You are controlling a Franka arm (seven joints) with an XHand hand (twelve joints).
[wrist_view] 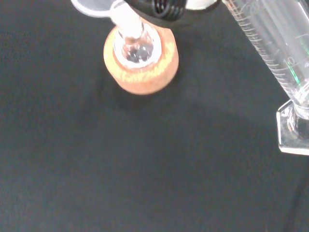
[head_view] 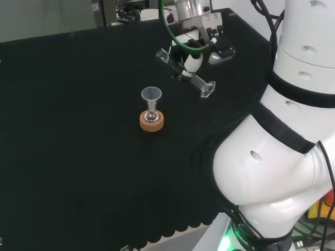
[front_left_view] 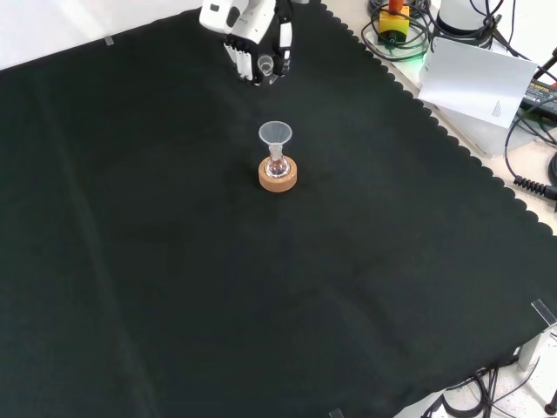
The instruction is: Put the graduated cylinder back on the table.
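- Holding the measuring cylinder (head_view: 184, 72) in the hand (head_view: 192, 58), fingers curling round the middle of the tube, well above the black cloth (head_view: 78, 130).
- Carrying the tube tilted close to lying flat in the head view, open mouth to the hand's left there, flat angular foot (head_view: 208, 89) to its right and a little lower.
- Showing in the front view as the hand (front_left_view: 252, 39) coming in from the top, fingers closing about the tube's middle.
- Standing nearer the camera than the hand in that view, well apart from it: a small flask with a funnel (front_left_view: 275, 135) in its neck, sitting on a cork ring (front_left_view: 278, 174).
- Looking past the palm in the wrist view: printed scale lines along the clear tube (wrist_view: 275, 53), foot (wrist_view: 292, 130) hanging free over bare cloth, cork ring (wrist_view: 141, 63) off to one side.
- Judging the cylinder as light, stiff, smooth and likely slippery, also breakable; tall and narrow, so prone to tipping.
- Keeping hold at mid-tube seems right; needing to turn it upright so the foot meets the cloth flat, clear of the flask, before letting go.
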